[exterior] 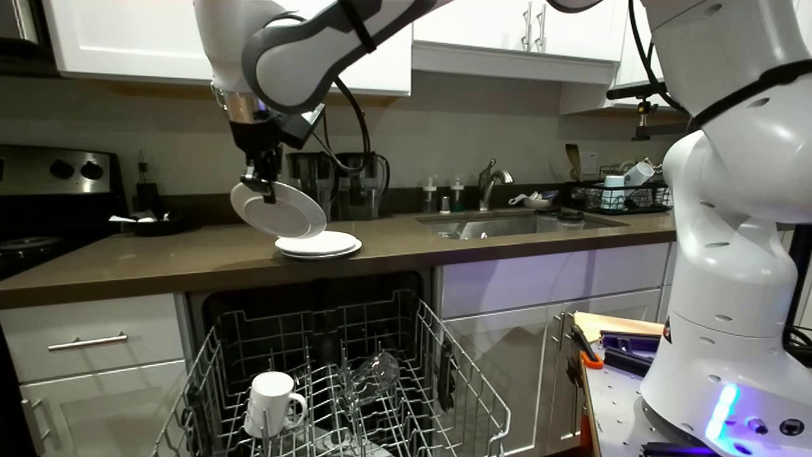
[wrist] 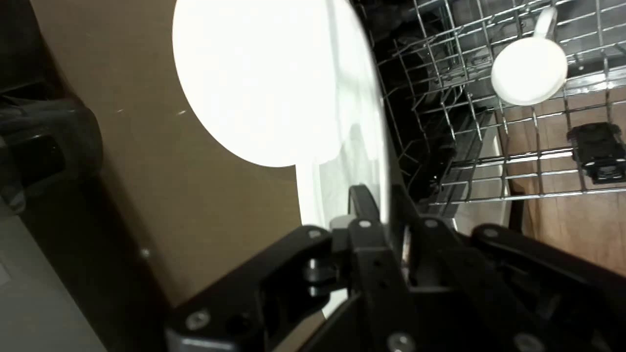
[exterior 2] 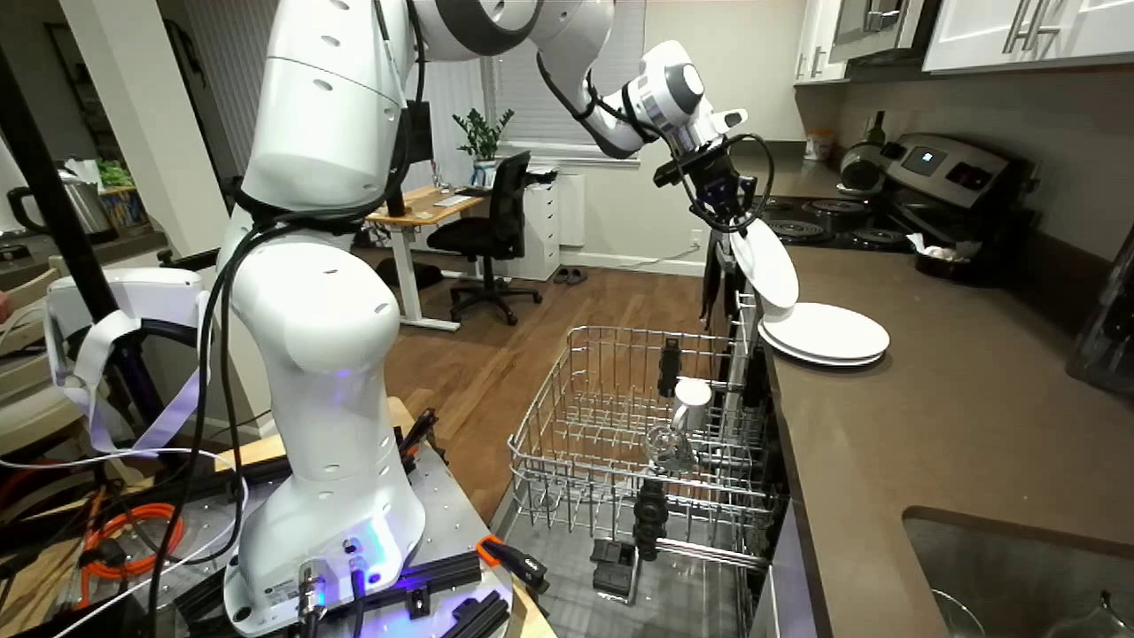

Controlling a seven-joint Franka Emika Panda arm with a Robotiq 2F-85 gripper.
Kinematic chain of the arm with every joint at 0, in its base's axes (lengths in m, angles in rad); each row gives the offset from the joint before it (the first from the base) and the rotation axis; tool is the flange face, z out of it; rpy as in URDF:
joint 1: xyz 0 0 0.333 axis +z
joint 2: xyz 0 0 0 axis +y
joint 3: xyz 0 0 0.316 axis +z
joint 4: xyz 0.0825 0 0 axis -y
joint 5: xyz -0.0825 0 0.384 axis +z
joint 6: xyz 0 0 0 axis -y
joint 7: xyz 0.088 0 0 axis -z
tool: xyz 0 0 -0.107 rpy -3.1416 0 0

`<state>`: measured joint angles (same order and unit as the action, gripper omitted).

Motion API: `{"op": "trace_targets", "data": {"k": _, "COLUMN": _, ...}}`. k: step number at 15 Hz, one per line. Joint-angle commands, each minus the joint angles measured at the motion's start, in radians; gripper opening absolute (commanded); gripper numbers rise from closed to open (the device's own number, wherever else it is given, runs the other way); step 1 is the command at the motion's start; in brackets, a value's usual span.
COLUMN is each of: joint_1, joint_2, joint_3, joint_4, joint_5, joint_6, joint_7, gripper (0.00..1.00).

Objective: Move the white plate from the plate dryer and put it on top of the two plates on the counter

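Observation:
My gripper (exterior: 263, 187) is shut on the rim of the white plate (exterior: 276, 216) and holds it steeply tilted. In both exterior views the gripper (exterior 2: 737, 220) is above the front edge of the counter (exterior 2: 939, 425). The plate's (exterior 2: 769, 266) lower edge is close to the two plates (exterior 2: 828, 332), a flat stack on the counter; I cannot tell whether they touch. In the wrist view the fingers (wrist: 384, 210) pinch the held plate (wrist: 362, 132), which partly covers the two plates (wrist: 249, 83). The dishwasher rack (exterior: 472, 374) is pulled out below the counter.
A white mug (exterior: 269, 397) and a clear glass (exterior: 377, 374) stand in the rack. Dark pitchers (exterior: 361, 184) stand at the back of the counter behind the stack. The stove (exterior: 57, 184), sink (exterior: 507, 225) and a dish rack (exterior: 625, 193) lie further along. Upper cabinets (exterior: 514, 25) hang above.

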<state>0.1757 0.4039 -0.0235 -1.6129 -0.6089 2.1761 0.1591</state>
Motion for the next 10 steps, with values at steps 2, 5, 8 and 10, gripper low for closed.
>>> {"op": "trace_targets", "data": {"k": 2, "joint_1": 0.010, "joint_2": 0.119, "joint_3": -0.046, "joint_4": 0.156, "joint_5": -0.046, "joint_6": -0.005, "joint_7": 0.053, "gripper": 0.05}}
{"op": "trace_targets", "data": {"k": 5, "joint_1": 0.026, "joint_2": 0.179, "joint_3": -0.082, "joint_4": 0.221, "joint_5": -0.062, "joint_6": -0.030, "joint_7": 0.110, "gripper": 0.05}}
{"op": "trace_targets", "data": {"k": 8, "joint_1": 0.049, "joint_2": 0.219, "joint_3": -0.119, "joint_4": 0.261, "joint_5": -0.102, "joint_6": -0.047, "joint_7": 0.182, "gripper": 0.05}}
{"op": "trace_targets", "data": {"k": 10, "joint_1": 0.065, "joint_2": 0.237, "joint_3": -0.140, "joint_4": 0.279, "joint_5": -0.140, "joint_6": -0.062, "joint_7": 0.240, "gripper": 0.05}}
